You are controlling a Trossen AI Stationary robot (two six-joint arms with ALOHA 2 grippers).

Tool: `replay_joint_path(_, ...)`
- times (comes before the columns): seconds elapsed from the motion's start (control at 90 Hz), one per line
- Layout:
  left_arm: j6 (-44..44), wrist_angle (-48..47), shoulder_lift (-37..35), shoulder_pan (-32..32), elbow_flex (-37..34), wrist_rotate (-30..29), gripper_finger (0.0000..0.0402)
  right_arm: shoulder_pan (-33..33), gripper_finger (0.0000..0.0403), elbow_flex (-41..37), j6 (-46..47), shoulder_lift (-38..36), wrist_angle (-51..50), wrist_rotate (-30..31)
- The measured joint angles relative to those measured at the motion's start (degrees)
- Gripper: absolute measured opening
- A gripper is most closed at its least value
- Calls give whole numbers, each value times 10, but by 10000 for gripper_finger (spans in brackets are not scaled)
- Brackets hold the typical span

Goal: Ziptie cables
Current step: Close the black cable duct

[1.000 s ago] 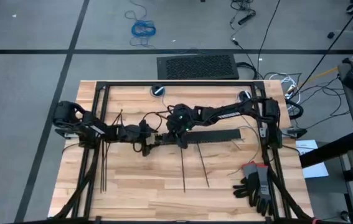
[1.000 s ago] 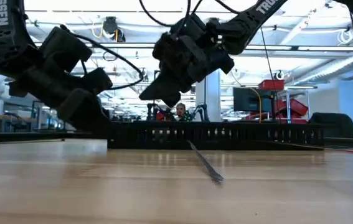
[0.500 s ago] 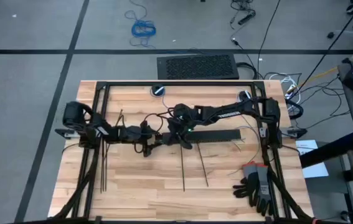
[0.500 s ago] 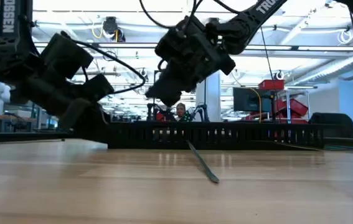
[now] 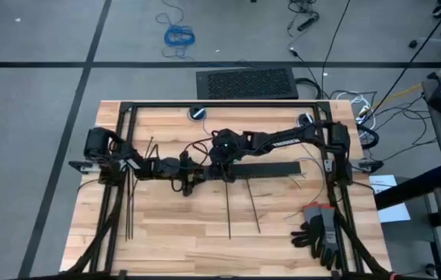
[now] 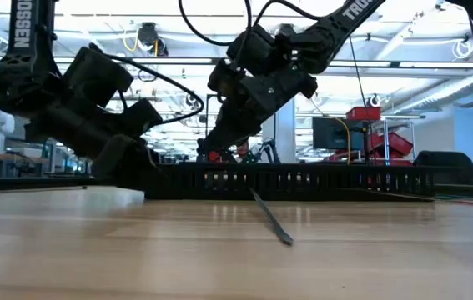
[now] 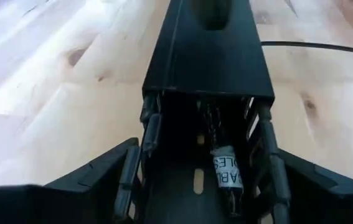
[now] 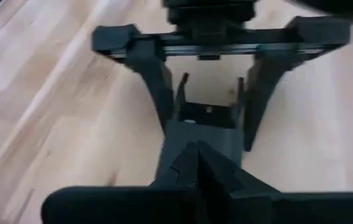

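Pale wooden planks are forming the tabletop point(image 5: 173, 233) under both arms. Left tool point(image 7: 198, 186) is sitting with its fingers spread on either side of the long black slotted plastic bar point(image 7: 208, 62); right tool point(image 8: 196, 180), fingers pressed together, is hovering over that bar. Thin straight black plastic zipties point(image 5: 229, 210) are lying nearer the front edge, beside grey work gloves point(image 5: 320, 229).
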Motion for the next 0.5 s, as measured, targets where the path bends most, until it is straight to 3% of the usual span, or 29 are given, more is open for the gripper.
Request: replay_joint_path(0.5,-11,-10,0,0,0,2,251,-3,0,1,-16,29,31,-5)
